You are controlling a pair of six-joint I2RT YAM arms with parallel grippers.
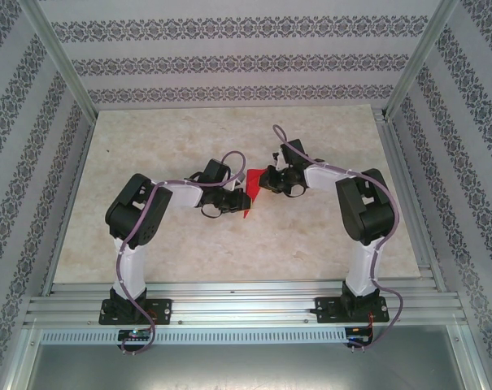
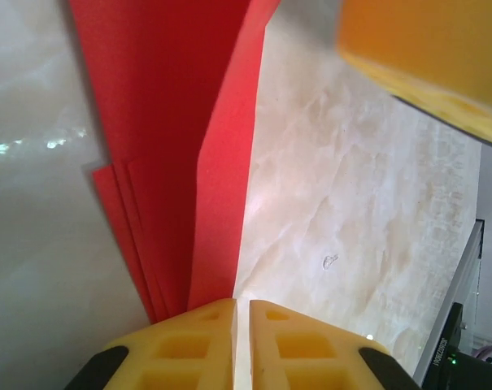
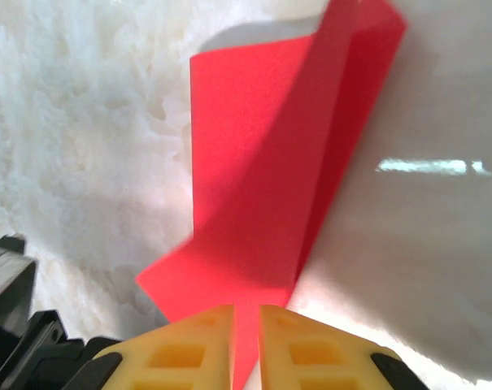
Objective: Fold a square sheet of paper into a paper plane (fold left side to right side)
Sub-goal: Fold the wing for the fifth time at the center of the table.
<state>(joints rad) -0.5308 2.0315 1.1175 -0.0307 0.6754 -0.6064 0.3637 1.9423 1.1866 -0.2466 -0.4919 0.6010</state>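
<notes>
The red sheet of paper sits partly folded and lifted at the table's middle, between my two grippers. In the left wrist view the sheet of paper shows layered folds. One raised flap runs down to the narrow slit of my left gripper, which is nearly shut. The right gripper's yellow finger shows at top right. In the right wrist view the sheet of paper bends upward and passes beneath the fingers of my right gripper, nearly shut above it. From above, the left gripper and right gripper nearly meet.
The pale marble tabletop is bounded by aluminium rails at the near edge and posts at the corners. Patterned walls enclose the back and sides. Both arms arch inward over the middle.
</notes>
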